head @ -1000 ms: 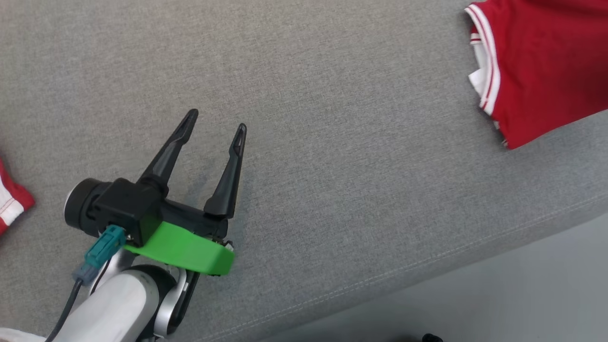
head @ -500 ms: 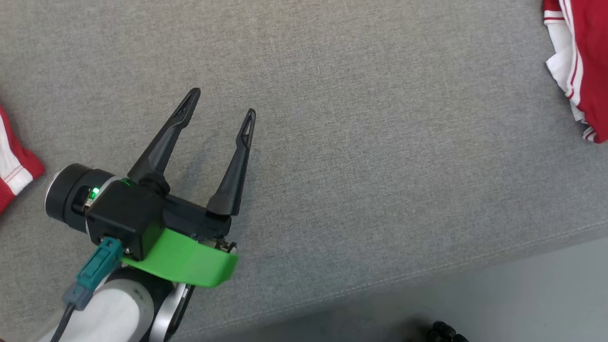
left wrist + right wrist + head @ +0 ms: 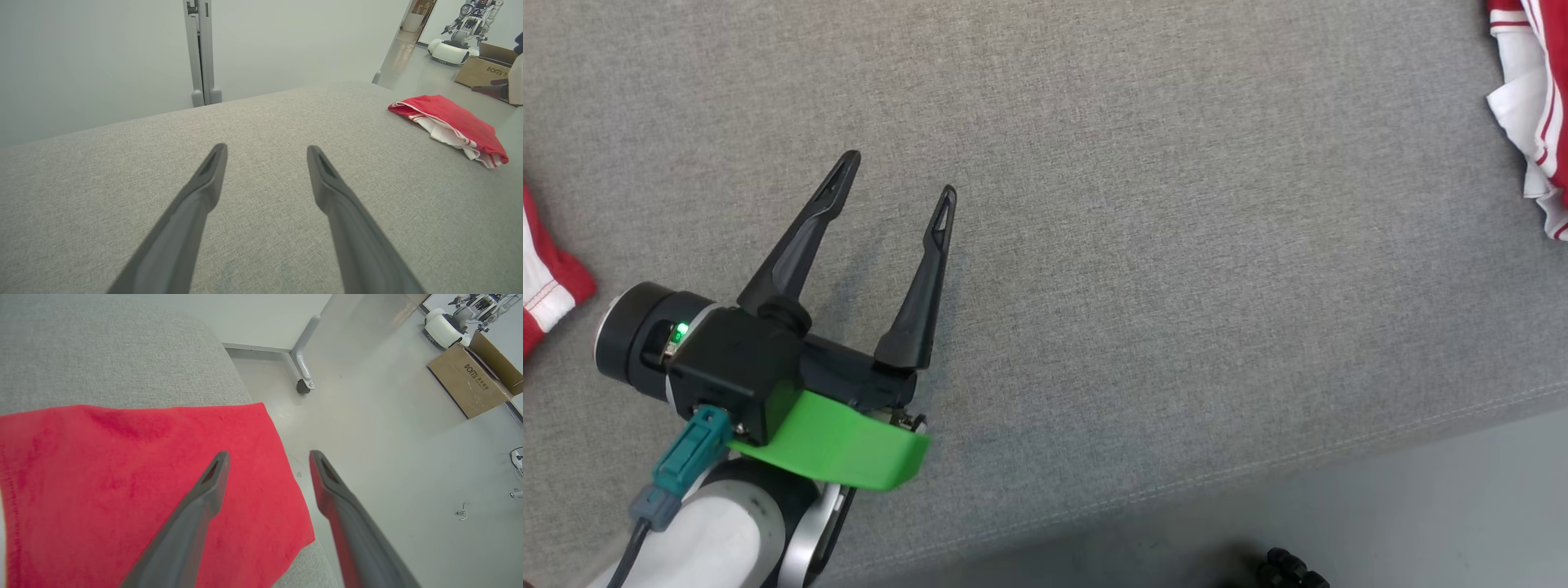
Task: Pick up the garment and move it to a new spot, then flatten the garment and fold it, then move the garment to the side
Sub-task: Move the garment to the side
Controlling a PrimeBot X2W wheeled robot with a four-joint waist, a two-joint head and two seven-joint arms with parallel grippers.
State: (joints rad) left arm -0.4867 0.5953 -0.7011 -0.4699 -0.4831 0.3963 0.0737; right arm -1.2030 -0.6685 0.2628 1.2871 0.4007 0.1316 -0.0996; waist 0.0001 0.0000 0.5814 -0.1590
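The garment (image 3: 453, 118) is red with white striped trim and lies folded at the right end of the grey cushion (image 3: 261, 118). In the head view just its edge (image 3: 1531, 114) shows at the upper right. My right gripper (image 3: 267, 455) hovers open over the garment's red cloth (image 3: 122, 469) near the cushion's corner, with nothing between the fingers. My left gripper (image 3: 898, 174) is open and empty over bare cushion, far left of the garment; its fingers (image 3: 204, 183) are spread wide.
Another red and white cloth (image 3: 547, 286) pokes in at the head view's left edge. The cushion's front seam and pale floor (image 3: 1421, 506) run along the lower right. Beyond the cushion stand a wheeled partition leg (image 3: 304, 371), a cardboard box (image 3: 470, 381) and another robot (image 3: 457, 45).
The garment has slid toward the right edge of the head view and still looks folded; the camera has also turned a little. My left gripper stays open in about the same place.
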